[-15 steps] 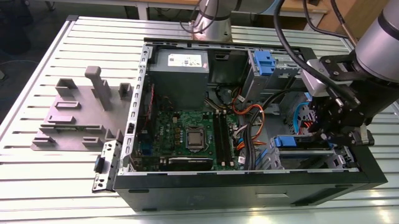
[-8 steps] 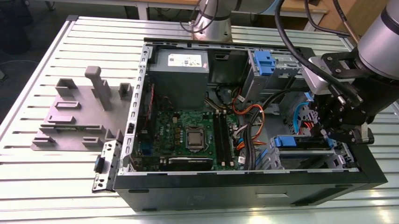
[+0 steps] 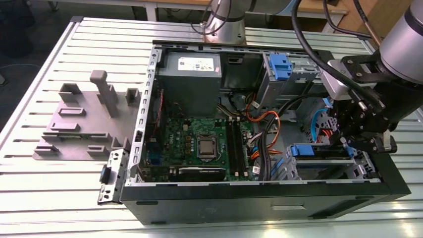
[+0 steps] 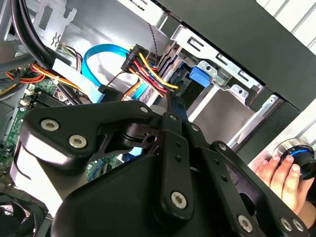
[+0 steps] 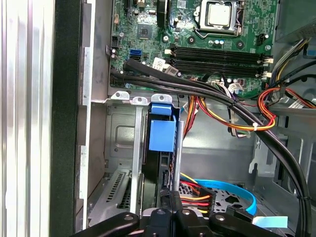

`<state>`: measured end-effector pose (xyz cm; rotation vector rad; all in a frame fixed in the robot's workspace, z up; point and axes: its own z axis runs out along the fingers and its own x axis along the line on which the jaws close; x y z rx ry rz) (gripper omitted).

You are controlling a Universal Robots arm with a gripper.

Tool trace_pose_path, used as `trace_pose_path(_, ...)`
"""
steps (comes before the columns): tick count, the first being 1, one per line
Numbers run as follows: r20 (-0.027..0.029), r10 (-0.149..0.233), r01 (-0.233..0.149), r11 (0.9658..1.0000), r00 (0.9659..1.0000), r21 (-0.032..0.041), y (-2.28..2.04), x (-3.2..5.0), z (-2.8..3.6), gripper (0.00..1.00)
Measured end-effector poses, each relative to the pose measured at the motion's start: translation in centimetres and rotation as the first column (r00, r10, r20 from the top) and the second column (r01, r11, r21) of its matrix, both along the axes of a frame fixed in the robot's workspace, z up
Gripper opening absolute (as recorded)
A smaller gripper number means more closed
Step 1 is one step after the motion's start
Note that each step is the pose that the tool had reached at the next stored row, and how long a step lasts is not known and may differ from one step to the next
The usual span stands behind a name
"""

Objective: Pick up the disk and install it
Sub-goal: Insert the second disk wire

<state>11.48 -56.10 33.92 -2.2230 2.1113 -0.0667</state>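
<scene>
Disk seated in its cage as robot arm hovers over open computer case

The disk point(image 3: 322, 150), blue carrier end showing, sits in the metal cage point(image 3: 310, 166) at the case's point(image 3: 264, 196) four o'clock corner in the exterior view; the first wrist view shows its blue tab point(image 5: 162, 135) in the slot. The pincer point(image 3: 362, 141) hangs just above it; whether it grips anything cannot be told. The motherboard point(image 3: 198, 144) lies at centre, the grey fixture point(image 3: 82, 121) on the bench point(image 3: 59, 193) at nine o'clock, and a hand point(image 4: 282, 178) rests on a knob.

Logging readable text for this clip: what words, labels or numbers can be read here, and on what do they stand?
None can be read.
White sticker on the grey metal box: print too small.
White tag on the cables: print blurred.
Circuit board: markings too small.
</scene>
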Motion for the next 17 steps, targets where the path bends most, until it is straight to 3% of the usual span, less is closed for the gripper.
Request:
trace_pose_path(7,0.0,0.0,0.0,1.0,1.0,0.0,0.0,-0.06,0.02,0.11)
trace_pose_path(12,0.0,0.0,0.0,1.0,1.0,0.0001,0.0,-0.92,0.01,0.11)
trace_pose_path(16,0.0,0.0,0.0,1.0,1.0,0.0002,0.0,-1.07,0.0,0.11)
trace_pose_path(17,-0.0029,0.0,0.0,1.0,1.0,0.0001,0.0,-1.06,0.01,0.11)
